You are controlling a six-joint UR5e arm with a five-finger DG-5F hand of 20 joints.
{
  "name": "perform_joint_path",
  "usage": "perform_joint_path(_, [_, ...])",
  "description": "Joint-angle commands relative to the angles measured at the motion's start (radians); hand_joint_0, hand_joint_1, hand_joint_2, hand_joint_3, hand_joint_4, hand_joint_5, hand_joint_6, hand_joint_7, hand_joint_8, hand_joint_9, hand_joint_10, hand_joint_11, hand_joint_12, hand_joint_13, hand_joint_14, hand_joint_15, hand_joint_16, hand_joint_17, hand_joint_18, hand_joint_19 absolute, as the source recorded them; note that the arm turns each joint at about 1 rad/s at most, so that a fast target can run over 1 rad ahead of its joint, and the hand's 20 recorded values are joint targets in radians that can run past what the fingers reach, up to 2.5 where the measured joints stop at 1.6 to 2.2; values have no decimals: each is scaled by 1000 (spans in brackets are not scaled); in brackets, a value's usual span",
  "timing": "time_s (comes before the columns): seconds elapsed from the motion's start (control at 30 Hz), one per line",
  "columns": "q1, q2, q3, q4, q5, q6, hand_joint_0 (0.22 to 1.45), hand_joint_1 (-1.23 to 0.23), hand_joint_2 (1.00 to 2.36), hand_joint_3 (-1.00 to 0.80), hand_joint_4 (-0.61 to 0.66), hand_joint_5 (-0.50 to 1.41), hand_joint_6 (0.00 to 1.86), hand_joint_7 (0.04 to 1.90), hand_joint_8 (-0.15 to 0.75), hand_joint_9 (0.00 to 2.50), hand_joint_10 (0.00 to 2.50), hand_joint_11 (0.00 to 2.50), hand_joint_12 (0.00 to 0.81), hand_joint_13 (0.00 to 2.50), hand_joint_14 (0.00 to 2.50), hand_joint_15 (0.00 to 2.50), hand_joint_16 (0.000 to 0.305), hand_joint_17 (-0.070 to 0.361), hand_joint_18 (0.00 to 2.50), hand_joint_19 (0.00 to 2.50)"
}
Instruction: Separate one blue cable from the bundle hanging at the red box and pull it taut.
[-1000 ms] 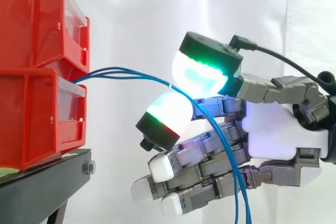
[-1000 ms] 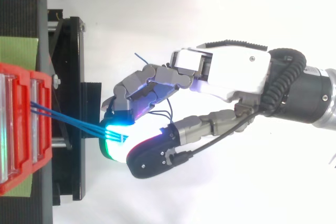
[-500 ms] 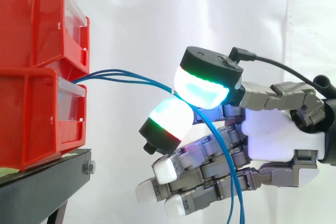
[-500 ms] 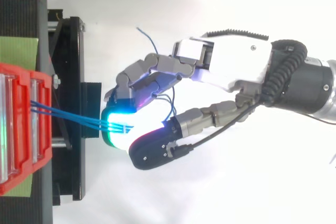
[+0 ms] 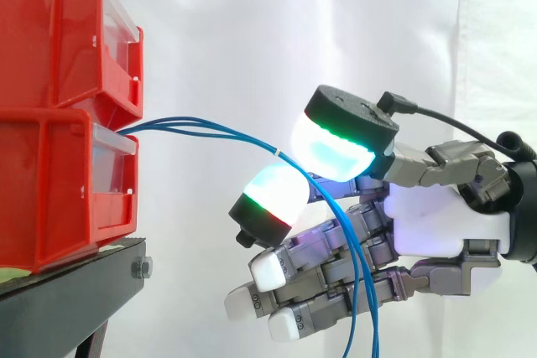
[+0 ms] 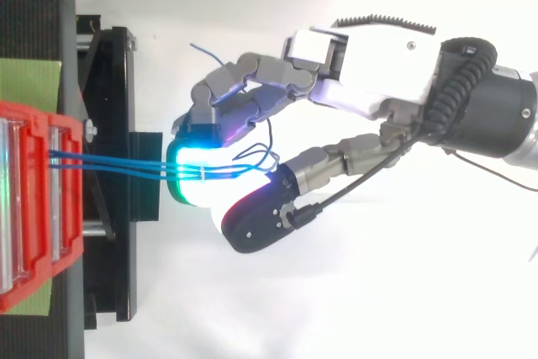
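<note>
Comes in from the right edge of the side view as a grey-and-white jointed robot hand (image 5: 440, 224), level with the lower of two stacked red plastic bins (image 5: 50, 182) on a black metal stand (image 5: 75, 278), all before a white curtain (image 5: 252, 23). Pinches a bundle of thin blue cables (image 5: 214, 126) between two glowing fingers (image 5: 273, 190) pressed close together: above, a black-backed pad lit cyan with a green edge; below, a paler pad rimmed green and red. Curls the other fingers under the palm, white tips pointing towards the bins, gripping nothing of their own (merely crossed by the hanging strands).

Lets the bundle out of the bins at the gap between upper and lower, arching gently rightwards, curved rather than straight, to a small pale tie (image 5: 278, 154) right at the pinch. Drops it from there across the curled fingers and out past the bottom edge.

Seen from above: three strands side by side, crossing over the stand and closing together at the tie on the cyan-lit pad. Takes all of them in one pinch, none drawn apart from the rest. Loops them loosely inside the hand beyond that, with a loose blue cable end (image 6: 202, 50) poking out past the far fingers. Shows a flat green sheet (image 6: 29, 81) under the bins.
</note>
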Motion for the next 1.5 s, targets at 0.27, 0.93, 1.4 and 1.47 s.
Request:
perform_joint_path(0.27, [-2,0,0,0,1,-1,612,-622,1013,-345,134,-166,900,1127,313,833,15,496,288,513,5,129,34,77,458,255])
perform_joint_path(0.93, [-3,0,0,0,0,2,583,-819,1000,-500,171,-169,910,1093,302,828,15,508,286,509,4,129,36,80,478,243])
perform_joint_path(1.4, [-3,2,6,0,0,2,631,-670,1016,-325,121,-170,905,1076,309,861,15,516,284,511,4,121,34,76,464,258])
perform_joint_path(1.47, [-3,0,9,-2,1,2,647,-778,1022,-194,84,-172,915,1156,318,881,16,530,286,516,5,120,34,77,477,246])
